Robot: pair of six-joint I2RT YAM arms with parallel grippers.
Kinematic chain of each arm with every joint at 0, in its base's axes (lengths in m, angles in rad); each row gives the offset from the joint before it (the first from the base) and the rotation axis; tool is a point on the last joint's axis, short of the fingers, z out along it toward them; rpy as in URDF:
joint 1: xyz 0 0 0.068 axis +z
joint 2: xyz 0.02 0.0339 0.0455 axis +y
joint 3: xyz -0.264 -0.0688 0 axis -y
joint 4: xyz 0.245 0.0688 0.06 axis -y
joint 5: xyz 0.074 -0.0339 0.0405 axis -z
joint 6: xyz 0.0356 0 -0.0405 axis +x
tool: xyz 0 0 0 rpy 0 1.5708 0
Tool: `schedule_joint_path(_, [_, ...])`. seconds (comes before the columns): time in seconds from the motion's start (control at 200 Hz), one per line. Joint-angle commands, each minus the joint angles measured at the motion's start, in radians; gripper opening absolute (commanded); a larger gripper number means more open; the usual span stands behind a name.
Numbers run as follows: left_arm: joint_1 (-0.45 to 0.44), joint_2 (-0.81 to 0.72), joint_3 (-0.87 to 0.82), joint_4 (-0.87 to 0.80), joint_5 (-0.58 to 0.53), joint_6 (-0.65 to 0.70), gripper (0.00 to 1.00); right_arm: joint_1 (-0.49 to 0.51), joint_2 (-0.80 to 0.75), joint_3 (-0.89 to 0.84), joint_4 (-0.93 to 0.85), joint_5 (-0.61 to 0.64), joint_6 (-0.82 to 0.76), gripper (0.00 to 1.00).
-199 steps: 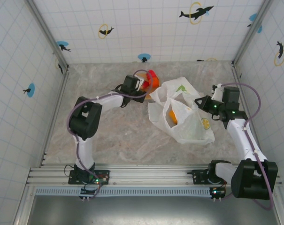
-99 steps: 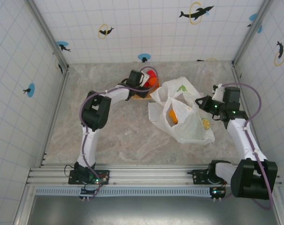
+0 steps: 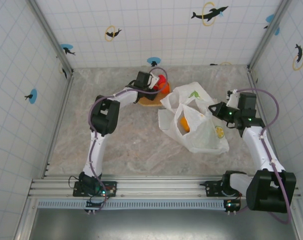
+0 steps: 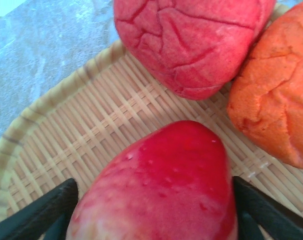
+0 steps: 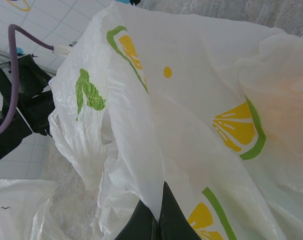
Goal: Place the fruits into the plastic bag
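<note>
My left jaws hung low over a shallow tan woven plate at the far side of the grey marbled tabletop. Between them sat a glossy red toy fruit, smooth and faintly speckled, resting on the weave. My two black fingers stood wide apart, one at each flank of that fruit and just beside its skin. I could not tell whether they pressed it or only bracketed it. Just beyond the jaws lay a matte red crinkled fruit. Against its right side lay an orange crinkled fruit, and both were on the plate near its rim.

My right jaws were clenched on the translucent white plastic bag, printed with yellow lemon slices and green leaves. A fold of the thin film ran down into the black tips, and the rest billowed above and ahead of them. Seen from above, the bag lay slumped on the tabletop between my two sets of jaws. Its mouth gaped upward, and the plate sat just beside its edge on the left jaws' side. A second orange fruit showed inside the open mouth, near my right jaws and well apart from my left.
</note>
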Motion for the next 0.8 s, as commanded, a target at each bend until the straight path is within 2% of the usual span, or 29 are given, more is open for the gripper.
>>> schedule_joint_path(0.0, [0.005, 0.045, 0.021, -0.059, 0.044, 0.032, 0.7, -0.006, -0.001, 0.053, -0.017, -0.001, -0.012, 0.0])
schedule_joint_path(0.135, [0.006, 0.041, 0.02, -0.068, 0.044, 0.022, 0.61, -0.006, -0.002, 0.051, -0.02, -0.001, -0.012, 0.0])
schedule_joint_path(0.31, [0.006, -0.002, -0.006, -0.066, 0.042, 0.0, 0.55, -0.006, -0.004, 0.05, -0.013, -0.004, -0.006, 0.0])
schedule_joint_path(0.405, [0.006, -0.031, -0.038, -0.051, 0.039, -0.019, 0.55, -0.005, -0.006, 0.049, -0.011, -0.004, -0.004, 0.0])
schedule_joint_path(0.796, [0.006, -0.312, -0.286, 0.08, 0.047, -0.112, 0.53, -0.004, -0.016, 0.033, 0.008, -0.009, 0.007, 0.0])
